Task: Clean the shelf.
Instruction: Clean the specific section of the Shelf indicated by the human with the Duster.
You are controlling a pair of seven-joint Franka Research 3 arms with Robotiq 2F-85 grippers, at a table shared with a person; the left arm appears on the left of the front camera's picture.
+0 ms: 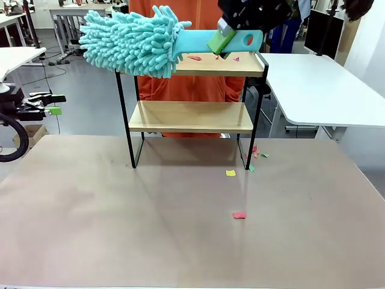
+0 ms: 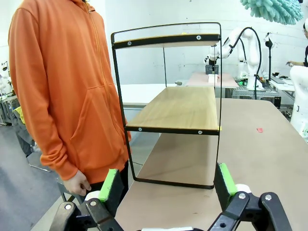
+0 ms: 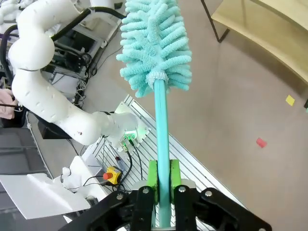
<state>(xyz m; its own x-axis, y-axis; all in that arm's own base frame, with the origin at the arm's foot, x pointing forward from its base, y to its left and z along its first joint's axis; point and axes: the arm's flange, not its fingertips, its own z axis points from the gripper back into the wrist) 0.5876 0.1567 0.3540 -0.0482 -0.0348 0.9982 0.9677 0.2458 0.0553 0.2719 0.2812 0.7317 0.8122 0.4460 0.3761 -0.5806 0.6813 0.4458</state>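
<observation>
Upper centre: one two-board wooden shelf in black metal frame, near the brown table's far edge, open tabletop in front. Right gripper clamps one fluffy teal duster across the top board; left gripper gapes, far left.

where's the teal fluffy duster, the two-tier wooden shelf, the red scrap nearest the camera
teal fluffy duster (image 1: 129,42), front view, fuzzy head
two-tier wooden shelf (image 1: 189,116), front view, lower board
red scrap (image 1: 239,215), front view, its middle

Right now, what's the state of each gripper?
Left gripper: open, holding nothing.
Right gripper: shut on the handle of the teal fluffy microfibre duster.
</observation>
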